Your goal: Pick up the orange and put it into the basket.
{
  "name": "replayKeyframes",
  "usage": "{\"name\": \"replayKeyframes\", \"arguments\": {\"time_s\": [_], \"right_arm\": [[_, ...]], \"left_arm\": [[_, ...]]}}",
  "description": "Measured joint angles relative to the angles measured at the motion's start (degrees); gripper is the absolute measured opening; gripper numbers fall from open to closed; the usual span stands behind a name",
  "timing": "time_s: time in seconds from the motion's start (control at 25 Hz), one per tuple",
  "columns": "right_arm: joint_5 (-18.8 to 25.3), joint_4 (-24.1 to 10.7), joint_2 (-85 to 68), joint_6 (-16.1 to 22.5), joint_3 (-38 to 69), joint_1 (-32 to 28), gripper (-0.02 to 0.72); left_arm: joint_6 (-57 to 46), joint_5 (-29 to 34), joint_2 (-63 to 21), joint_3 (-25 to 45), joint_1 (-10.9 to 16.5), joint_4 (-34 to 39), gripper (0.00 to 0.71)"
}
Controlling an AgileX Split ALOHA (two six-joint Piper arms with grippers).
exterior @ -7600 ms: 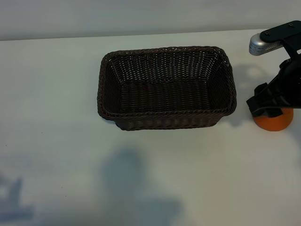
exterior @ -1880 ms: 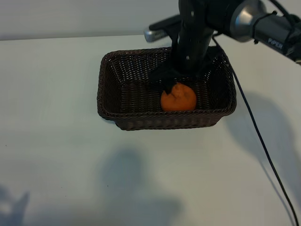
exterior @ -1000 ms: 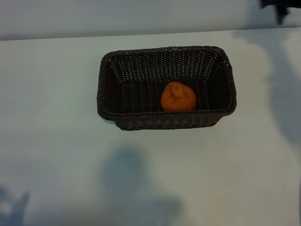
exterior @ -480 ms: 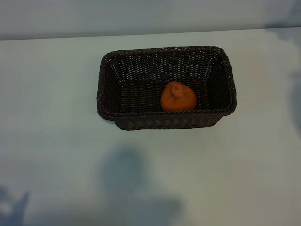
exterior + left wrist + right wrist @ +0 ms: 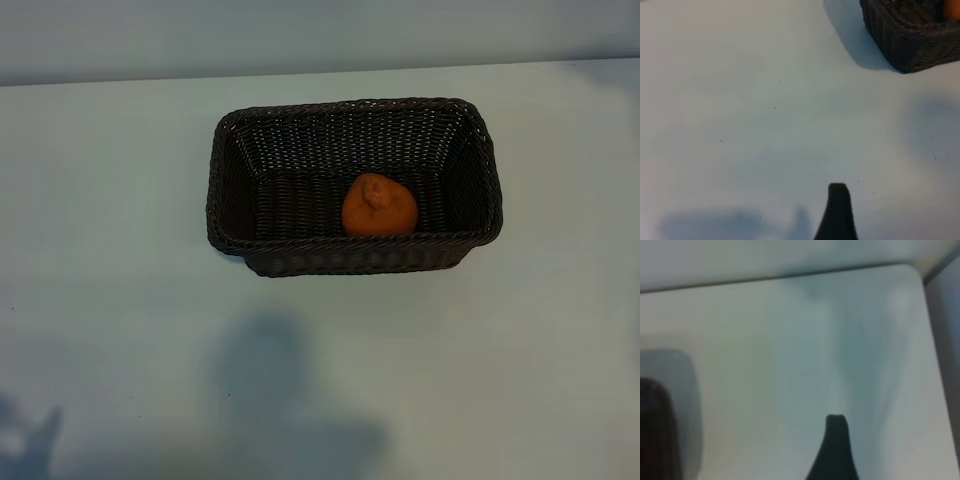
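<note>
The orange (image 5: 379, 206) lies inside the dark brown wicker basket (image 5: 225, 180), right of the middle and close to the near wall, knob up. Nothing touches it. Neither arm shows in the exterior view. In the left wrist view, my left gripper (image 5: 802, 227) shows only one dark finger (image 5: 838, 212) over bare table, well away from a corner of the basket (image 5: 910, 40), with a sliver of the orange (image 5: 953, 9) behind its rim. My right gripper (image 5: 800, 467) also shows a single finger (image 5: 835, 450) above the table, with nothing in it.
The white table (image 5: 120, 300) spreads on all sides of the basket. Its back edge (image 5: 120, 82) runs along the top of the exterior view. The right wrist view shows a rounded table corner (image 5: 912, 275) and a blurred dark shape (image 5: 655, 430).
The last bit of the right arm at the top right has left the exterior view. The orange has moved from the right of the basket into it, and the basket has stayed where it was.
</note>
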Motion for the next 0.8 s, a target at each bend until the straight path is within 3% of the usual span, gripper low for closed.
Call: {"name": "replayKeyframes", "arguments": {"time_s": [0.4,0.68,0.8], "right_arm": [[0.04,0.13,-34.87,-0.29,12.22,0.0,0.571],[-1.52,-5.44,-56.63,-2.84,25.4,0.0,0.571],[-4.55,-5.51,-64.88,-2.84,32.7,0.0,0.571]], "left_arm": [[-0.05,0.0,0.0,0.0,0.0,0.0,0.594],[-0.05,0.0,0.0,0.0,0.0,0.0,0.594],[-0.05,0.0,0.0,0.0,0.0,0.0,0.594]]}}
